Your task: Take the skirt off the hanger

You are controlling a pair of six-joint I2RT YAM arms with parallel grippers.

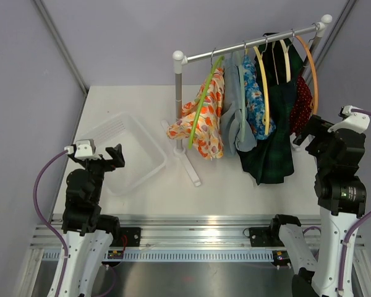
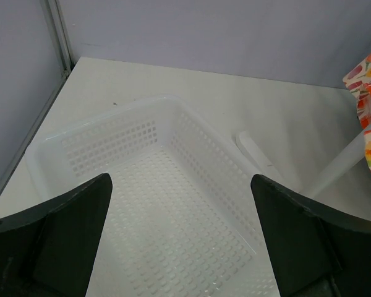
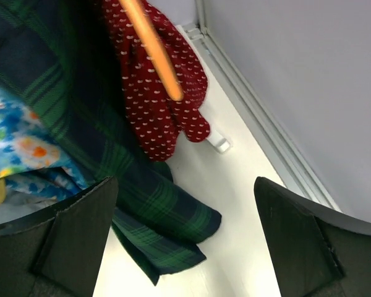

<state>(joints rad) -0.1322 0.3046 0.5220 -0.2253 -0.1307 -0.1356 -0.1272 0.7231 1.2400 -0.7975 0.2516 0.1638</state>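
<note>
A rail (image 1: 253,43) carries several hung garments. A long dark green plaid garment (image 1: 275,136), which looks like the skirt, hangs on a cream hanger (image 1: 286,59) and its hem lies on the table (image 3: 154,210). Beside it are a red dotted garment (image 1: 301,102) on an orange hanger (image 1: 311,68), a blue floral one (image 1: 255,99) on a yellow hanger, a pale blue one (image 1: 238,117), and an orange floral one (image 1: 207,120) on a green hanger. My right gripper (image 1: 312,133) is open and empty just right of the plaid hem (image 3: 185,185). My left gripper (image 1: 114,156) is open and empty over the basket (image 2: 180,185).
A white perforated basket (image 1: 148,148) stands at the left, its rim (image 2: 99,120) below my left fingers. The rack's white post and foot (image 1: 188,164) stand mid-table. Another rack foot (image 3: 219,143) sits near the right wall rail (image 3: 266,130).
</note>
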